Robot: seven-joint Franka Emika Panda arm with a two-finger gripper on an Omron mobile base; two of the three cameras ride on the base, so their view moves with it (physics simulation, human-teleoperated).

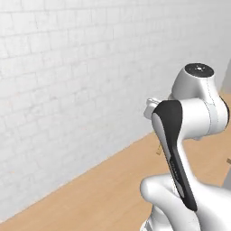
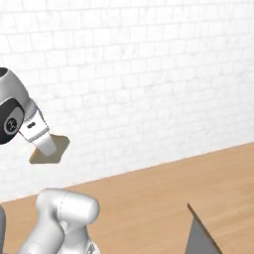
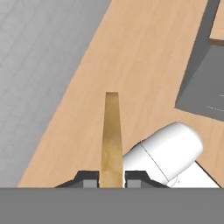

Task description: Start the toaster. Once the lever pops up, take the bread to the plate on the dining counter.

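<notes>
The white robot arm's two-finger claw (image 3: 112,178) is closed on a thin, light tan slice of bread (image 3: 111,135), seen edge-on in the hand view, its long axis running straight out from the fingertips. The slice hangs in the air above the light wood floor (image 3: 144,57), beside the white tiled wall (image 2: 149,74). The plate's direction from the claw cannot be told.

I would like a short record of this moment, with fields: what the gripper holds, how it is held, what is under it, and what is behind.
gripper: shut on the bread
bread: thin tan slice, seen edge-on between the fingertips in the hand view, held in the air
below: light wood floor
behind: white tiled wall
plate: not seen
</notes>
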